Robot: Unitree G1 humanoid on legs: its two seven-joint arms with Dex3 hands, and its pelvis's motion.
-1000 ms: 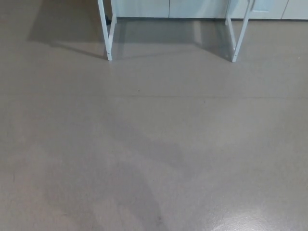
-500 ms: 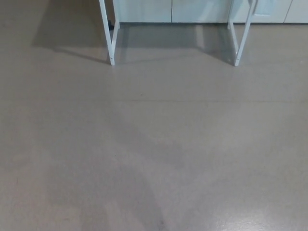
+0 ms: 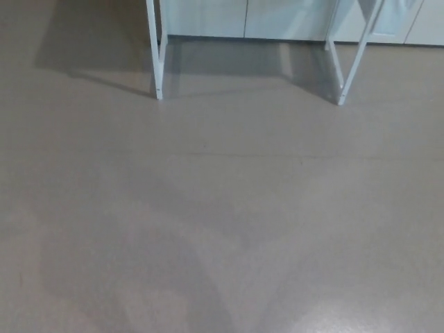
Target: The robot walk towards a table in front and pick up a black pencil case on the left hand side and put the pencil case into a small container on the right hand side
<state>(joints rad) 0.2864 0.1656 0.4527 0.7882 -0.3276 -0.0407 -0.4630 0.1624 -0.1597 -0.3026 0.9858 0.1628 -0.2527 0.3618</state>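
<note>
Walking continues: the white metal table legs (image 3: 157, 52) sit slightly lower in view than before, over grey floor (image 3: 222, 222). Fingers unseen, state unknowable; pencil case above frame.

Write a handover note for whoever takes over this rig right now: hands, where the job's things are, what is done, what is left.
Hands: neither the left nor the right hand shows in the head view.
Things: only the white table legs show, at the top of the picture, across bare grey floor. The tabletop, the pencil case and the container are out of view.
Done: nothing beyond part of the approach; the table is not yet reached.
Left: close the distance to the table, find the pencil case on the left, pick it up, put it in the container on the right.
</note>
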